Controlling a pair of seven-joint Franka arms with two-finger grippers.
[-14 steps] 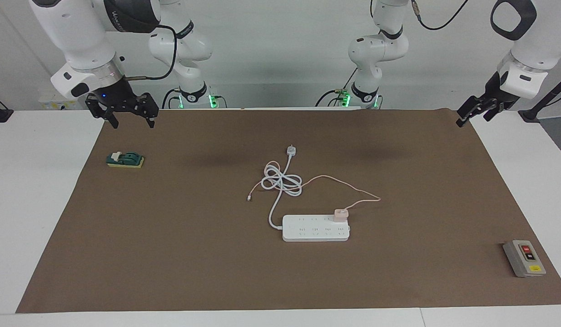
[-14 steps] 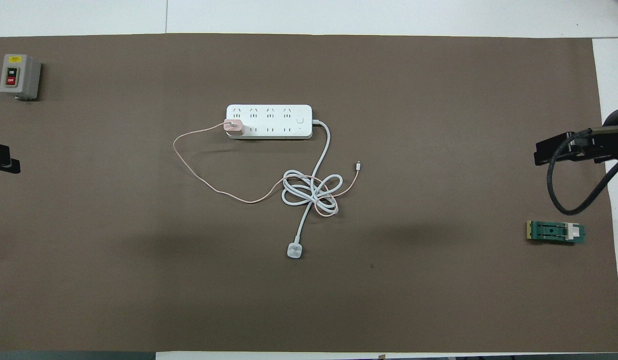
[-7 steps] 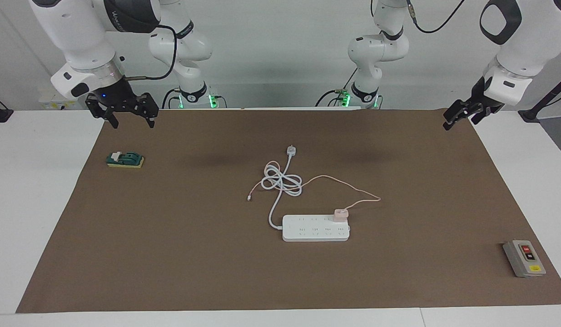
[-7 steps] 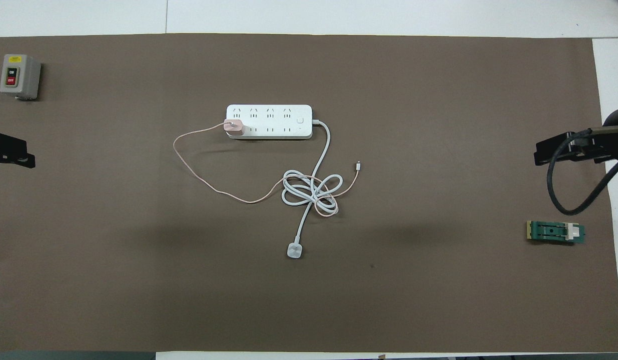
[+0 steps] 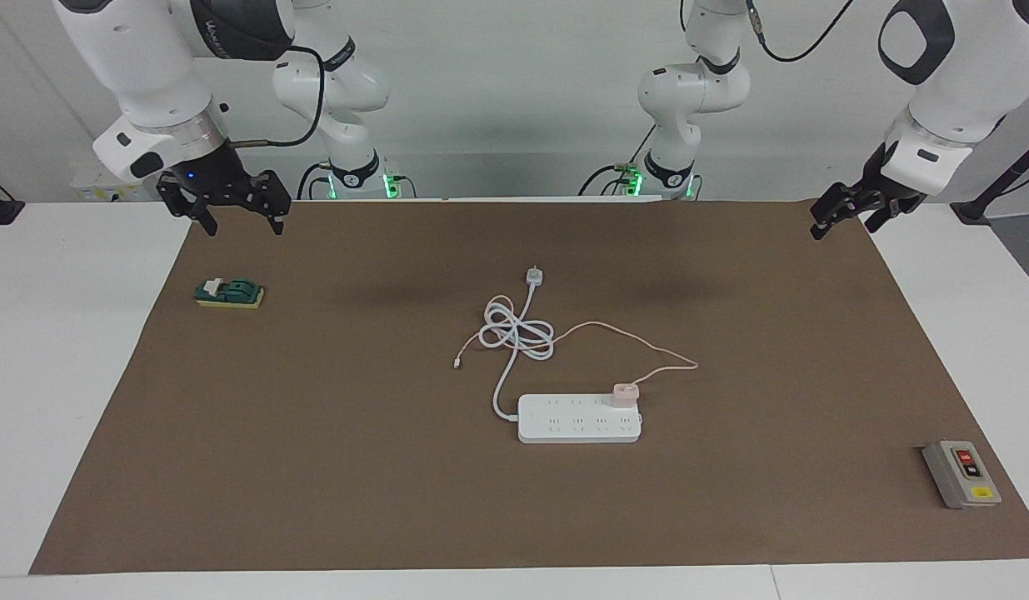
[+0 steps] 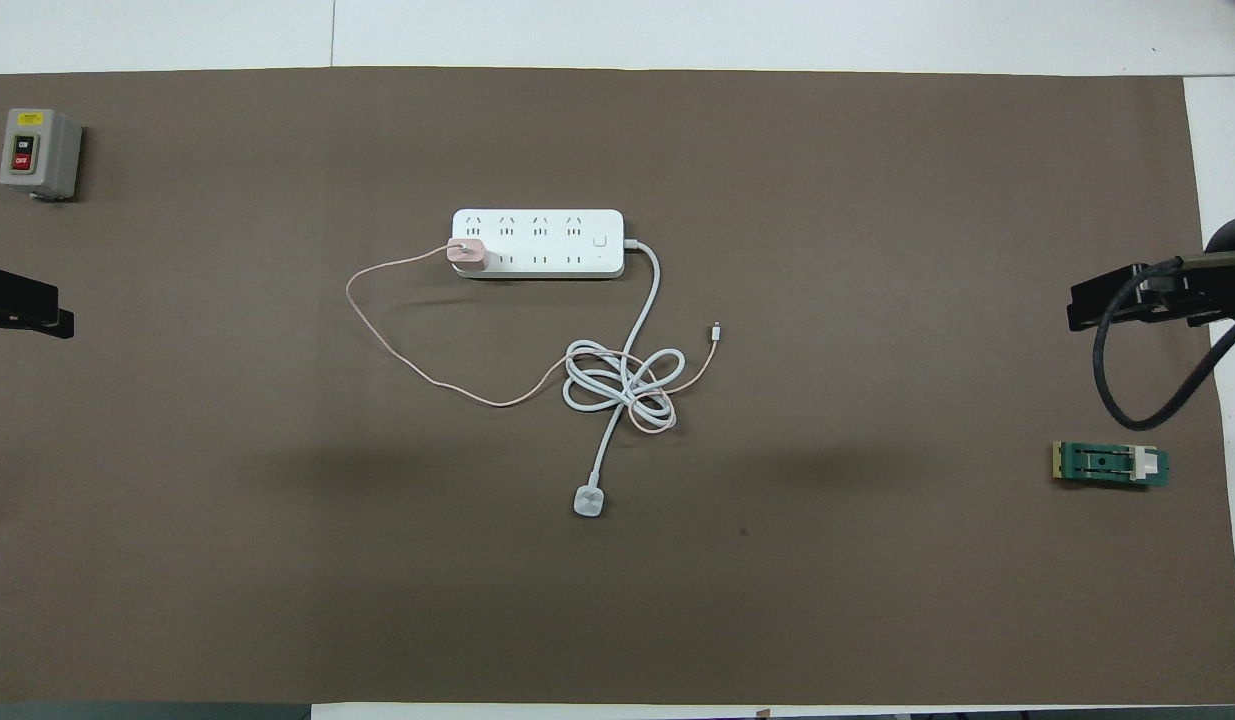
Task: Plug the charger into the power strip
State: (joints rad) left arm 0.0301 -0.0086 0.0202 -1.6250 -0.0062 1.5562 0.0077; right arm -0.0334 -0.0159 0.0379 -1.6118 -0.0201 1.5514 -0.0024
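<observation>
On the brown mat covering the surface point(image 5: 231, 467), your power strip point(image 5: 576, 425) lies mid-table with the charger point(image 5: 625, 394) already seated at its end toward the left arm. Both the left end effector point(image 5: 843, 212) and the right end effector point(image 5: 231, 212) hang released at the mat's sides. Careless reaching could snag the pink cable point(image 5: 647, 342) and unseat it.

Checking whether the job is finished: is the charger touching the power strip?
Touching. In the overhead view the charger sits on the power strip, over an end socket, with no gap.
</observation>
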